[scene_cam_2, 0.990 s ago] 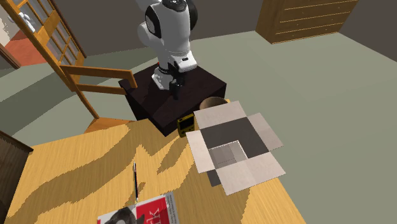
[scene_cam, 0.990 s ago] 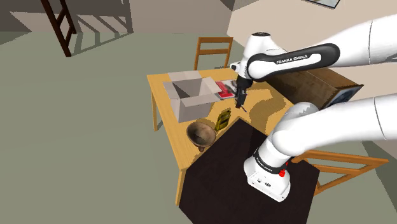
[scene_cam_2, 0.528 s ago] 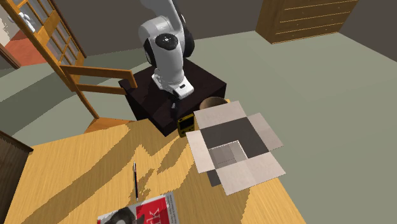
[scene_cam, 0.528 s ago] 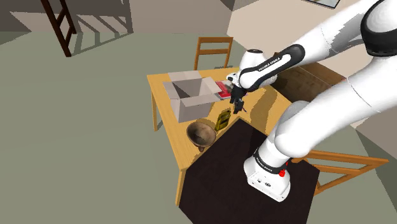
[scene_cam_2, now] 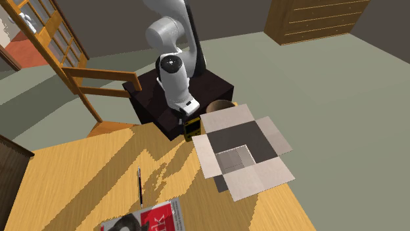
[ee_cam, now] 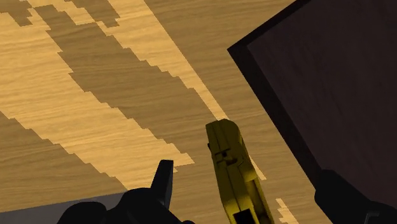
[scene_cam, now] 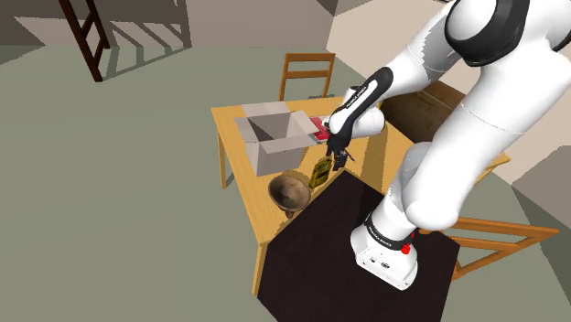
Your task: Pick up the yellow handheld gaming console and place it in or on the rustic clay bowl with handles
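- The claw (scene_cam: 337, 162) is hanging wide open over the worktop (scene_cam_2: 79, 177), gripping nothing; in the wrist view its black fingers (ee_cam: 164, 181) are standing well apart.
- The yellow gaming console (ee_cam: 232, 172) is sitting between those fingers, nearer one of them, with neither finger touching it. It is turning its narrow side toward the wrist camera.
- The console is resting close to the worktop edge that is meeting the dark stand (scene_cam: 311, 256), just beside the brown clay bowl (scene_cam: 288, 192), which is sitting at the worktop corner nearest the stand.
- An open cardboard box (scene_cam_2: 240, 151) is spreading its flaps just beside the console and bowl.
- A pen (scene_cam_2: 139, 187) and a red-and-white magazine (scene_cam_2: 144, 220) are lying towards the far edge of the worktop, well apart from the console.
- The worktop is showing pale wood grain, with jagged bands of shadow running across it.
- A grey-green floor (scene_cam: 119, 183) is surrounding the worktop; a wooden chair (scene_cam: 307, 73) is standing at its far edge, a dark ladder (scene_cam: 87, 37) is leaning further back, and a wooden chest of drawers (scene_cam_2: 315, 20) is standing by a wall.
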### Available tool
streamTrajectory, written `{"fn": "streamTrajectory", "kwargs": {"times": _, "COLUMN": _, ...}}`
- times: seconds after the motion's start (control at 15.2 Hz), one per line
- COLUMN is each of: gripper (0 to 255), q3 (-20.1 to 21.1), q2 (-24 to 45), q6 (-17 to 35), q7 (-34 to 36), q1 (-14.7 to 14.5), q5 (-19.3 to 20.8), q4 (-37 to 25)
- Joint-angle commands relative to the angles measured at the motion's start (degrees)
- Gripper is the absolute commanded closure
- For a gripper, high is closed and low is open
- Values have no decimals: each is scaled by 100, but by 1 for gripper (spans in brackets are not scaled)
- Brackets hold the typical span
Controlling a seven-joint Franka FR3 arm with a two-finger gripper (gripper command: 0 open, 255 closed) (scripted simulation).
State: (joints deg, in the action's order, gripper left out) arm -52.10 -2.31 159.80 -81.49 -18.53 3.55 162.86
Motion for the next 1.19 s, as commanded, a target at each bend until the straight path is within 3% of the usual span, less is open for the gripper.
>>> {"fn": "streamTrajectory", "kwargs": {"times": 0.0, "gripper": 0, "q3": 3, "q2": 381, "q6": 223, "q7": -666, "q1": -219, "q5": -952, "q4": -23}}
{"fn": "streamTrajectory", "kwargs": {"times": 0.07, "gripper": 0, "q3": 196, "q2": 688, "q6": 340, "q7": -1285, "q1": -250, "q5": -1828, "q4": -66}}
{"fn": "streamTrajectory", "kwargs": {"times": 0.2, "gripper": 0, "q3": 333, "q2": 672, "q6": 346, "q7": -1240, "q1": -97, "q5": -1765, "q4": -63}}
{"fn": "streamTrajectory", "kwargs": {"times": 0.59, "gripper": 0, "q3": 339, "q2": 672, "q6": 346, "q7": -1238, "q1": -90, "q5": -1762, "q4": -63}}
{"fn": "streamTrajectory", "kwargs": {"times": 0.66, "gripper": 255, "q3": 339, "q2": 671, "q6": 346, "q7": -1238, "q1": -90, "q5": -1761, "q4": -63}}
{"fn": "streamTrajectory", "kwargs": {"times": 1.12, "gripper": 255, "q3": 339, "q2": 671, "q6": 346, "q7": -1238, "q1": -90, "q5": -1761, "q4": -62}}
